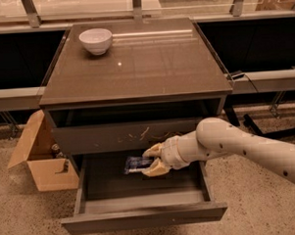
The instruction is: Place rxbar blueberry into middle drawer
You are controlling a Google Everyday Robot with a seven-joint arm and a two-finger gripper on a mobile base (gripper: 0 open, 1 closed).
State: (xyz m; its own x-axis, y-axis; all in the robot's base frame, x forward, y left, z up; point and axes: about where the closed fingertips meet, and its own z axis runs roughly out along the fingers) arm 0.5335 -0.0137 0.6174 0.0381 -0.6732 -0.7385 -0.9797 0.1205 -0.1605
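- Gripper (150, 161) sat inside the open drawer (142, 218), near its back and just under the scratched front (124, 136) of the compartment above.
- Its two tan fingers (152, 150) were closed down on the right end of the bar (135, 164), one finger above it and one below.
- From the fingers, the bar stuck out to the left as seen, lying roughly level, its dark blue wrapper showing light print.
- The bar hung over the rear part of the drawer floor; whether it touched that floor could not be told.
- Behind the gripper, the white arm (247, 147) ran off to the right as seen and out of view, crossing the drawer's right wall.
- Nearer the camera than the gripper, the drawer's plain front stood pulled well out from the cabinet (150, 65).
- Well above the gripper and to the left as seen, a white bowl (95, 41) stood upright on the cabinet top near its back corner.
- Left of the gripper as seen, beyond the cabinet's side, an open cardboard box (41, 158) stood on the speckled floor (24, 218).
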